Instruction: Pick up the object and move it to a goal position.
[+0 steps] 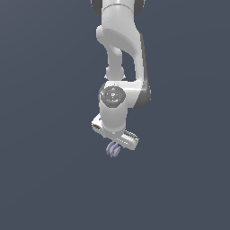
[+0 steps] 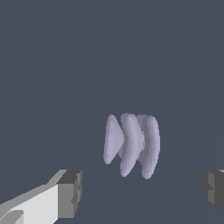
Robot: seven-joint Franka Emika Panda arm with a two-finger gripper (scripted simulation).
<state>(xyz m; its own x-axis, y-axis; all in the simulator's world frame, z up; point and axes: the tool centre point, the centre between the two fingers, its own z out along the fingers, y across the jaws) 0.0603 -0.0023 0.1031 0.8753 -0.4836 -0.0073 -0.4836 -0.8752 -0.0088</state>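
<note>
The gripper (image 1: 117, 143) is spread wide just above the object (image 1: 112, 149), with one finger (image 2: 70, 193) on each side and not touching it; the little ribbed lump sits on the counter (image 1: 45, 179); grabbing, lifting and moving all look left to do.

Exterior view: off the arm, set back, facing the arm (image 1: 120, 54) head-on; whole wrist and hand (image 1: 117, 143) in frame against plain dark ground. Wrist view: mounted on the wrist, looking out past the two fingertips (image 2: 70, 193), very close in. Shared between both views: the ribbed object (image 1: 113, 149) (image 2: 131, 143).
</note>
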